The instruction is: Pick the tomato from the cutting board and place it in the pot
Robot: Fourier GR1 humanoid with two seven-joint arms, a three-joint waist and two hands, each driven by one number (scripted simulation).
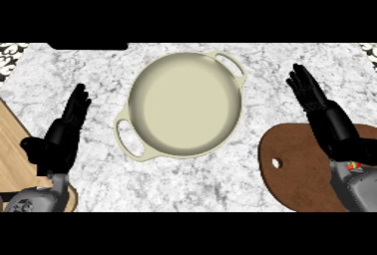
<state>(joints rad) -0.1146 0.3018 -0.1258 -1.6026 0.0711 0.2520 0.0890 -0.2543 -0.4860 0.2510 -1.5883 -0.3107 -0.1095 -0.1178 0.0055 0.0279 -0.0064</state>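
Note:
A cream pot [185, 104] with two loop handles sits empty in the middle of the marble counter. At the lower right lies a dark brown cutting board [298, 169] with a small hole near its left edge. My right hand [335, 127] hovers over the board, open, its fingers straight and pointing up and left. Of the tomato [353, 165] only a small red and green sliver shows, beside my right wrist; the rest is hidden by the hand and forearm. My left hand [63, 132] rests open at the left of the pot, fingers up.
A light wooden surface [15, 144] runs along the left edge, partly under my left forearm. A dark shape [88, 46] sits at the counter's far edge. Patterned tiles show in both top corners.

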